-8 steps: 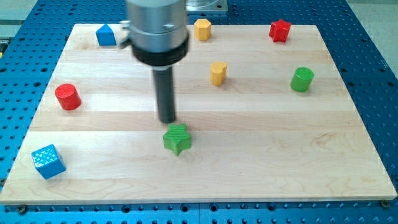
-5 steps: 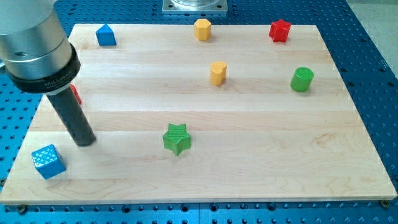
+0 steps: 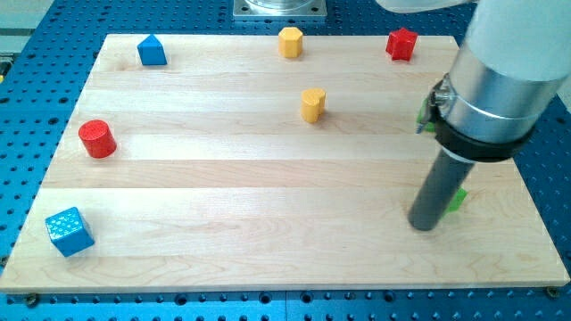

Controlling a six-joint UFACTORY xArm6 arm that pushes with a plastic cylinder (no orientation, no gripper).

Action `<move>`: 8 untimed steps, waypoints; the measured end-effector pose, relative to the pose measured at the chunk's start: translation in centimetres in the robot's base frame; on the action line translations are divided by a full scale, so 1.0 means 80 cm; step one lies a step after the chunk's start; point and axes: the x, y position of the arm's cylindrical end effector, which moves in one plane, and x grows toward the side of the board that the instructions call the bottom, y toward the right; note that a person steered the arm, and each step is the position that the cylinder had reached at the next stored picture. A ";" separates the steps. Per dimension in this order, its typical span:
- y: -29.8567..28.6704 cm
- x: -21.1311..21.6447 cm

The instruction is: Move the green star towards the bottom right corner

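Observation:
My tip (image 3: 425, 225) rests on the board at the view's lower right. The green star (image 3: 459, 198) is almost wholly hidden behind the rod; only a green sliver shows at the rod's right side, touching it or very close. The board's bottom right corner lies to the right of and below the tip.
A green cylinder (image 3: 422, 118) is mostly hidden behind the arm at the right. A red star (image 3: 401, 43), a yellow hexagon (image 3: 290, 41) and a blue house-shaped block (image 3: 152, 50) sit along the top. A yellow block (image 3: 312, 104) is at centre, a red cylinder (image 3: 96, 138) at left, and a blue cube (image 3: 69, 231) at lower left.
My tip swung from the left side of the board to the lower right. The green star moved from the lower middle to the right and now sits behind the rod.

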 end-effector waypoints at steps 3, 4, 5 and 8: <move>-0.001 -0.099; 0.016 -0.029; 0.060 0.032; 0.032 -0.037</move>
